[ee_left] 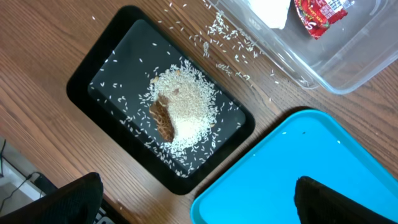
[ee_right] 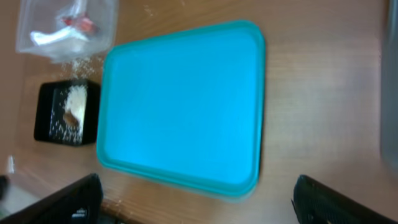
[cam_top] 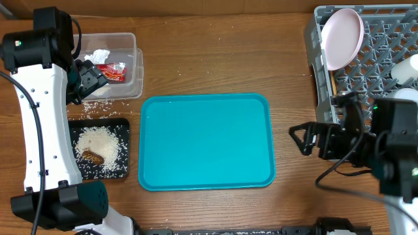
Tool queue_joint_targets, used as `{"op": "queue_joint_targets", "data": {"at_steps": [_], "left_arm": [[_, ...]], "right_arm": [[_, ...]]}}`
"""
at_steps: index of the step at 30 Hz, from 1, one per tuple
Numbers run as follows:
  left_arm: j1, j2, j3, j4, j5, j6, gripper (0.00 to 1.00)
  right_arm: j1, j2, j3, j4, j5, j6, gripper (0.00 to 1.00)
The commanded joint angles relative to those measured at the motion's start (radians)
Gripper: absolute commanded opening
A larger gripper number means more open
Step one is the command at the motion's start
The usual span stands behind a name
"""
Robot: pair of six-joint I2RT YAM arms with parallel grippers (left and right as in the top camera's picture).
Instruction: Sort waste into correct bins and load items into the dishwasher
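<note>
Black tray [ee_left: 78, 84] of rice [ee_left: 186, 109], clear tub [cam_top: 128, 86] with napkin [cam_top: 99, 57], wrapper [cam_top: 115, 71]

- turquoise tray [cam_top: 206, 140] fills the table's middle: flat, low, open from above.
- a strip of bare wood runs between its right edge and the dish rack [cam_top: 385, 39].
- clear tub [cam_top: 127, 42] and black tray [cam_top: 98, 121] crowd its left side, with the left arm [cam_top: 42, 117] just beyond them.

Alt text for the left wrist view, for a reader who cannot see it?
A shallow black rectangular tray holds a brown food scrap beside a heap of white rice grains, on a wooden table. Next to it are a turquoise serving tray and a clear plastic tub containing a red crinkled wrapper and white napkin.
</note>
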Motion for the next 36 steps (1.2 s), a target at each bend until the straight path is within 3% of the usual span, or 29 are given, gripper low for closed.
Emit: {"op": "queue_joint_targets", "data": {"at_steps": [1, 8, 18, 27, 36], "left_arm": [[0.003, -0.025, 0.015, 0.001, 0.0, -0.01, 1.0], [0.003, -0.025, 0.015, 0.001, 0.0, -0.01, 1.0], [0.003, -0.025, 0.015, 0.001, 0.0, -0.01, 1.0], [0.003, -0.026, 0.015, 0.001, 0.0, -0.01, 1.0], [0.003, -0.025, 0.015, 0.001, 0.0, -0.01, 1.0]], "right_arm": [[0.081, -0.125, -0.149, 0.143, 0.011, -0.01, 1.0], [0.092, -0.407, -0.552, 0.528, 0.005, 0.036, 1.0], [0.08, -0.659, -0.92, 1.038, 0.005, 0.035, 1.0], [0.072, -0.892, -1.17, 1.304, 0.055, 0.034, 1.0], [0.072, -0.97, -1.173, 1.27, 0.305, 0.035, 1.0]]}}
